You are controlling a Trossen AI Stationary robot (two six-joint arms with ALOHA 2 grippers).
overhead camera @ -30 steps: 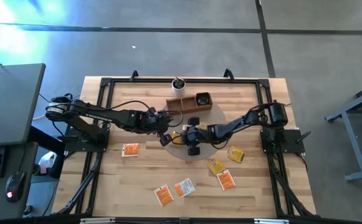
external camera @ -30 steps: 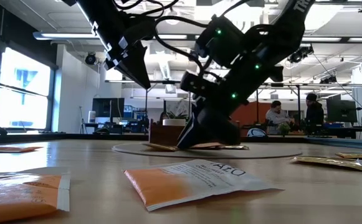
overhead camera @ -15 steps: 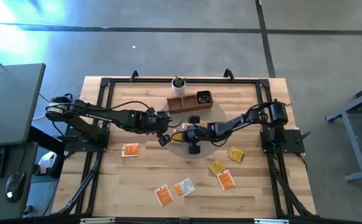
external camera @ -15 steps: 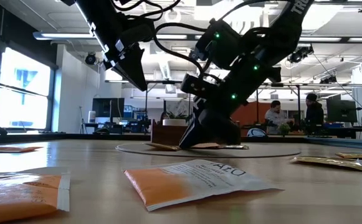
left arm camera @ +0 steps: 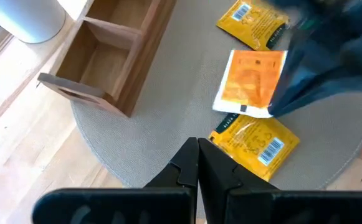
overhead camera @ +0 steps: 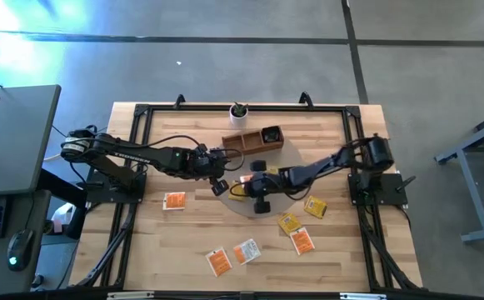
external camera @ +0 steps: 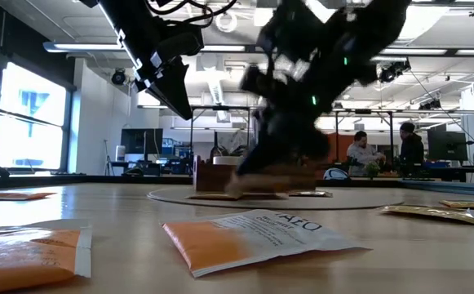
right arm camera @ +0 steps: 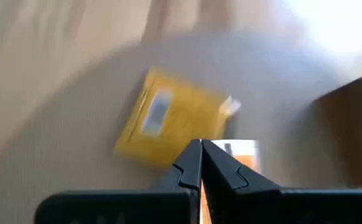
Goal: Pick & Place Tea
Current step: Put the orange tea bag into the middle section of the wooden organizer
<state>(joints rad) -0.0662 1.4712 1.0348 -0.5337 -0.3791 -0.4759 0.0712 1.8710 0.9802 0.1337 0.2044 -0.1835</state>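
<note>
Taking the round grey mat (overhead camera: 254,187) as the landmark: nearest the table's front edge, well short of the mat, lie two orange sachets (overhead camera: 217,262) and a paler one (overhead camera: 246,250). Closer to the mat sit yellow sachets (overhead camera: 289,222) and another orange sachet (overhead camera: 173,201). Over the mat, the right gripper (overhead camera: 243,181) has its fingers closed on an orange sachet (left arm camera: 250,84) and is lifting it. The left gripper (overhead camera: 217,185), fingers together and empty, hovers at the mat's left edge. Beyond stands the wooden tray (overhead camera: 252,138).

Nine tea sachets (overhead camera: 246,251), one wooden tray (overhead camera: 252,137), one plant pot (overhead camera: 238,112)
</note>
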